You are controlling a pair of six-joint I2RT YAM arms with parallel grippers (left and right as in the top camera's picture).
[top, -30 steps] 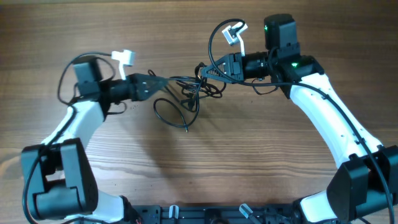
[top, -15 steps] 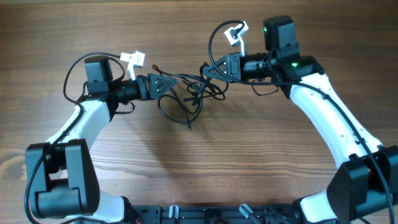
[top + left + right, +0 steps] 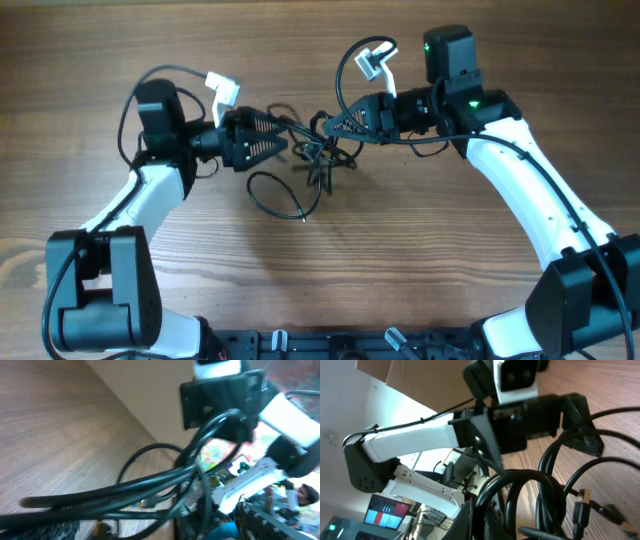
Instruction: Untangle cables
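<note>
The cables [image 3: 315, 158] are a tangle of thin black cords at the table's middle, with one loop [image 3: 282, 196] trailing toward the front. My right gripper [image 3: 335, 124] is shut on a strand at the tangle's right side and holds it high above the table. In the right wrist view the cords [image 3: 535, 492] curl in loops just past its shut fingertips [image 3: 479, 512], and a gold-tipped plug [image 3: 581, 505] hangs there. My left gripper [image 3: 268, 141] stands open at the tangle's left edge. Several strands [image 3: 150, 485] cross between its spread fingers [image 3: 42, 530].
Bare wooden table [image 3: 320, 260] lies all around the tangle. Both arms reach in from the sides, each with its own thicker wire looping above its wrist [image 3: 352, 55]. The two grippers face each other a short way apart.
My left gripper has moved right and a little back, up to the tangle, staying open. The right gripper has kept its grip and barely shifted. The trailing loop has slid slightly.
</note>
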